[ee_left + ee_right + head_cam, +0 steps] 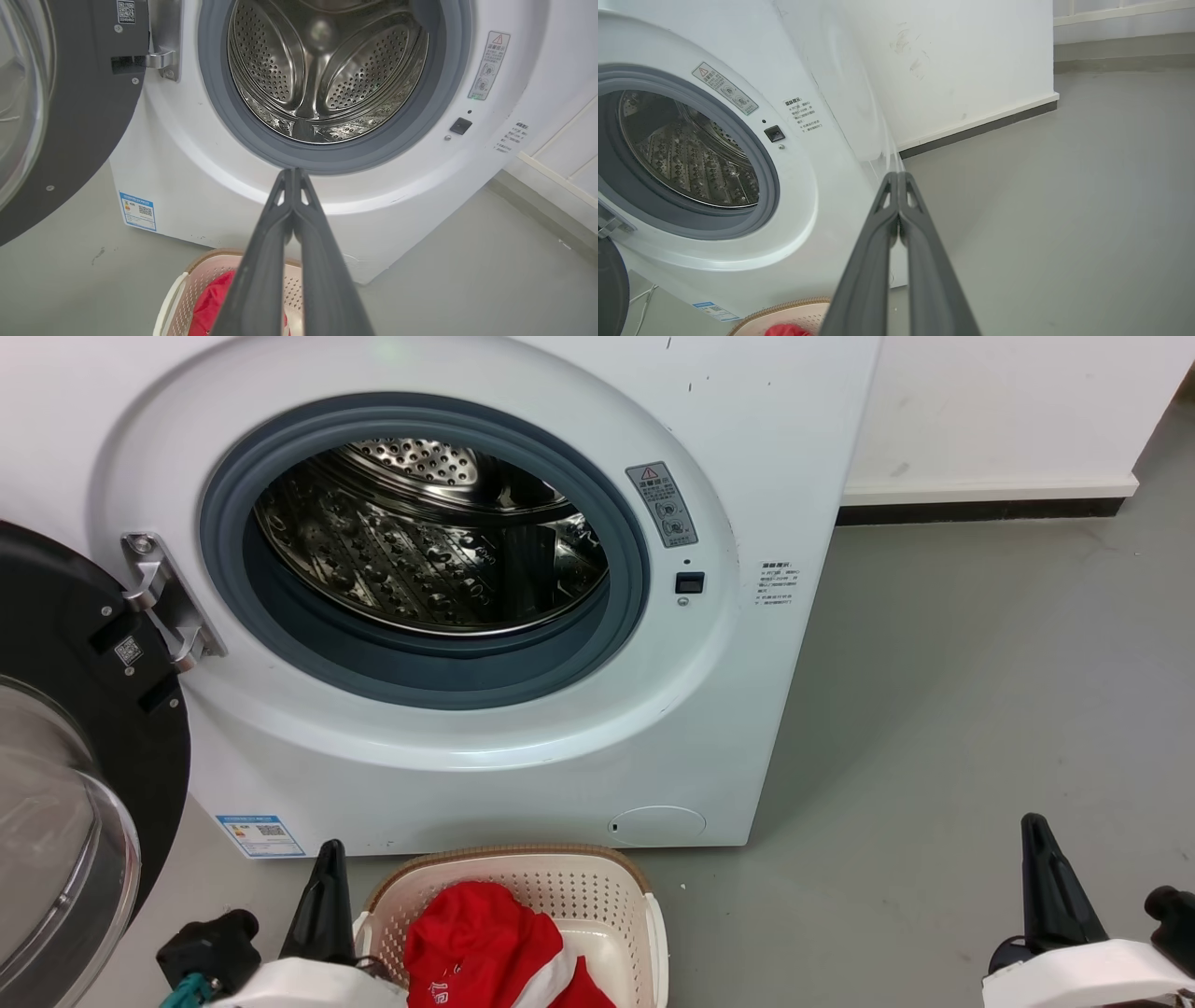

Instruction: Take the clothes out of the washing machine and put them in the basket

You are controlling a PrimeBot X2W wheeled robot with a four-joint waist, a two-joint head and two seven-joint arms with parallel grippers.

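Left hand pinched closed, soft red clothes in perforated cream basket

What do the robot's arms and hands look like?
The left hand and right hand each have two long, tapering dark grey fingers with triangular openings near the tips. White wrist shells, black fittings; a teal cable at the left wrist.

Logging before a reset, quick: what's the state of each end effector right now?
Left end effector: closed, holding nothing.
Right end effector: closed, holding nothing.
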